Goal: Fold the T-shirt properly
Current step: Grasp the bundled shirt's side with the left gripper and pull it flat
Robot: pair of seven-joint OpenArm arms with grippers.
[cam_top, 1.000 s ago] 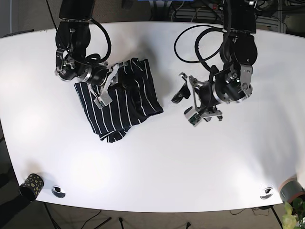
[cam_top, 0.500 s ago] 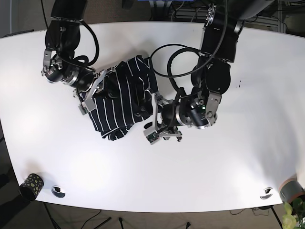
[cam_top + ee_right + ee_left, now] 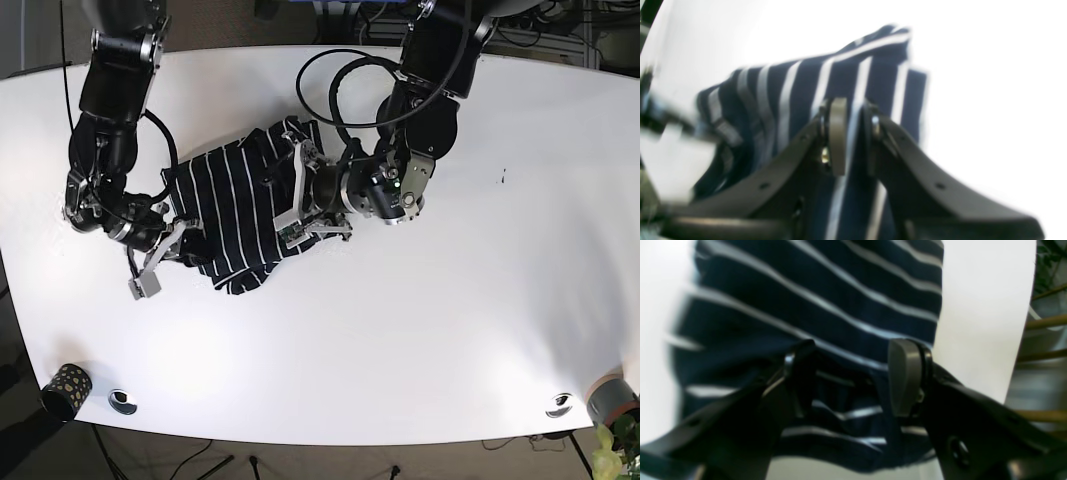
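The navy T-shirt [image 3: 235,200] with thin white stripes lies crumpled on the white table [image 3: 420,330]. In the base view my left gripper [image 3: 285,195] is over the shirt's right edge. The left wrist view shows it open [image 3: 853,373], its fingers [image 3: 907,376] straddling a bunched fold of the T-shirt [image 3: 826,300]. My right gripper [image 3: 183,243] is at the shirt's lower left edge. In the right wrist view it is shut [image 3: 853,133], above the striped cloth of the T-shirt [image 3: 846,70], with nothing between its pads [image 3: 838,133].
A black dotted cup [image 3: 66,390] stands at the near left corner, with a metal disc [image 3: 123,401] beside it. Another disc [image 3: 560,405] and a grey pot [image 3: 612,398] sit at the near right corner. Cables [image 3: 340,90] loop over the table's far side.
My left arm has swung left across the table onto the shirt's right edge. My right arm has moved toward the table's near side, to the shirt's lower left edge. The shirt lies in about the same place, still crumpled.
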